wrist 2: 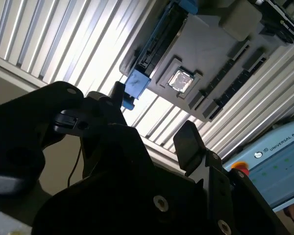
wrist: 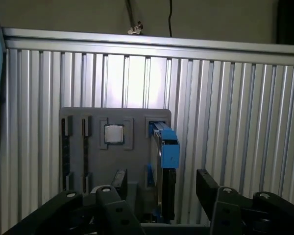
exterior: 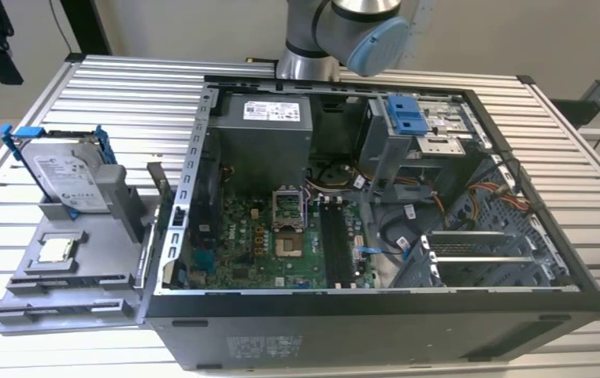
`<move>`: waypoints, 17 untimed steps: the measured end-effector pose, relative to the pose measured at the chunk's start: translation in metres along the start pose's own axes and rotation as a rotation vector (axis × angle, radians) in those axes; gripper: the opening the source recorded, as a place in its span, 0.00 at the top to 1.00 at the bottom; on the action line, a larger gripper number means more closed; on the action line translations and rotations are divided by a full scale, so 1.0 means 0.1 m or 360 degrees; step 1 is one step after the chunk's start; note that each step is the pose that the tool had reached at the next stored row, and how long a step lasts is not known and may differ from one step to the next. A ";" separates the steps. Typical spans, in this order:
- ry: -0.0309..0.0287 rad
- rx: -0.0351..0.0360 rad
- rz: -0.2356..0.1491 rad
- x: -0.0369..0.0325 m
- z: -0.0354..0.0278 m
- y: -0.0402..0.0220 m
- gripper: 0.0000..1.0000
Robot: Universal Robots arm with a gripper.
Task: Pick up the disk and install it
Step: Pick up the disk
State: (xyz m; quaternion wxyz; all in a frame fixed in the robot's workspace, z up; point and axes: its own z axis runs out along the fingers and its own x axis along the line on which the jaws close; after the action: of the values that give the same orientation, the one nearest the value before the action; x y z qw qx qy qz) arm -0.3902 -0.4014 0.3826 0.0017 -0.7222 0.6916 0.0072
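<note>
Between the jaws sits only open air: they are spread wide and grip nothing, as both wrist views show. Straight beyond that gap, clear of both jaws, stands the disk on its long edge, its blue carrier rail turned toward the jaws. It is slotted upright into a grey holder that lies on the slatted metal desk.

Just beside the disk, a little farther off the jaws' centre line, a small square processor chip lies flat in a recess of the same holder. In the second wrist view the disk shows edge-on, with the chip close by on the holder.

Farther out — in the exterior view — the disk leans slightly in the holder, label outward, the chip just below it. An open computer case lies on the desk, touching the holder's side, and a grey cage with a blue latch sits inside it. The arm rises behind the case.
</note>
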 end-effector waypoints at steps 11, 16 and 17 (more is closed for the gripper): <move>0.00004 0.0003 -0.0025 -0.006 0.089 -0.001 0.00; 0.00007 0.0008 -0.0041 -0.012 0.155 -0.002 0.00; 0.00008 0.0008 -0.0041 -0.012 0.154 -0.002 0.00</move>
State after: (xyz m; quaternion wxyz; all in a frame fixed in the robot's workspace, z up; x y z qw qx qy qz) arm -0.3901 -0.4001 0.3673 0.0034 -0.7311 0.6822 0.0053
